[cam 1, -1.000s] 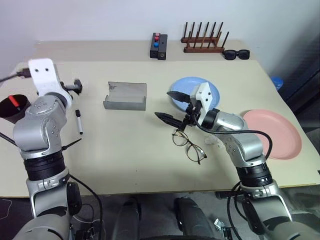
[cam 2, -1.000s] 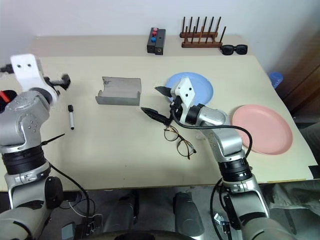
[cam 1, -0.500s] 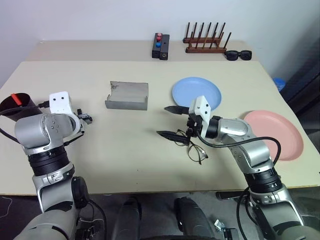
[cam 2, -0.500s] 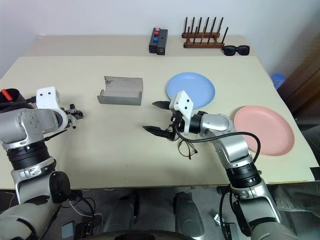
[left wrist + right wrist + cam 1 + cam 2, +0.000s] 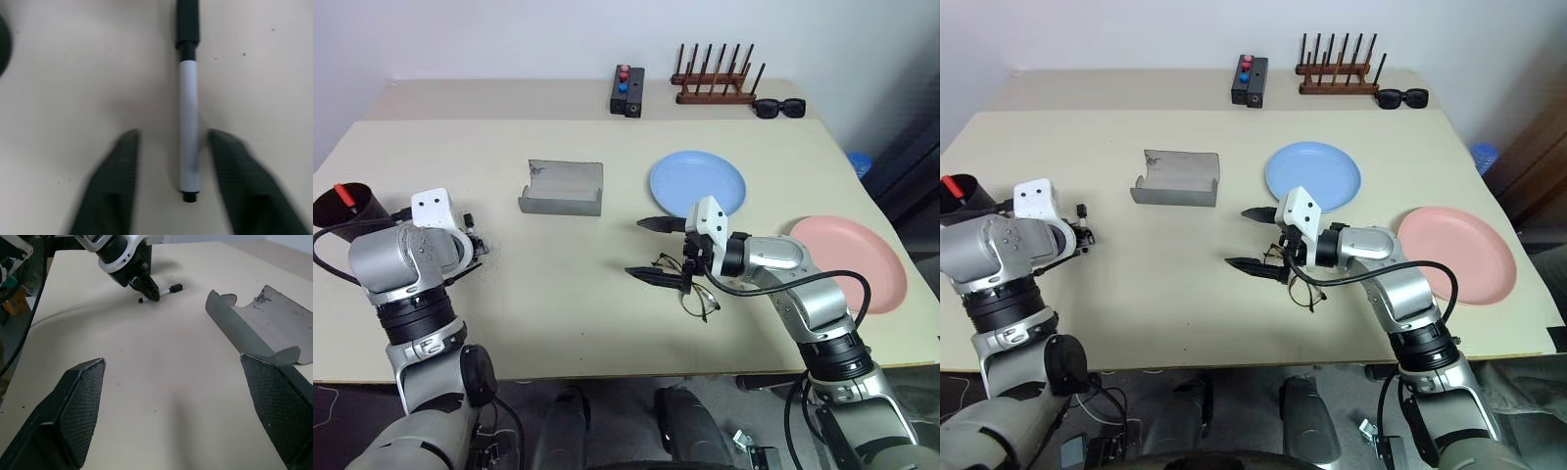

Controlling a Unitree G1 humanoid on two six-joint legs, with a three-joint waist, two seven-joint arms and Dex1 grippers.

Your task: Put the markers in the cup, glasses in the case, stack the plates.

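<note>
Near the left edge of the surface (image 5: pixel 558 294), my left tool (image 5: pixel 171 147) points steeply down with its two fingers straddling the white-bodied marker (image 5: pixel 189 122), parted and not yet clamped on it; the marker lies flat, its black cap pointing away from my wrist. My right tool (image 5: pixel 651 251) reaches level toward the left, spread wide and gripping nothing, just above the glasses (image 5: pixel 693 292). The black cup (image 5: pixel 340 204) stands at the far left edge, the grey case (image 5: pixel 561 188) lies open mid-surface, and the blue plate (image 5: pixel 697 181) and pink plate (image 5: pixel 862 259) sit apart.
</note>
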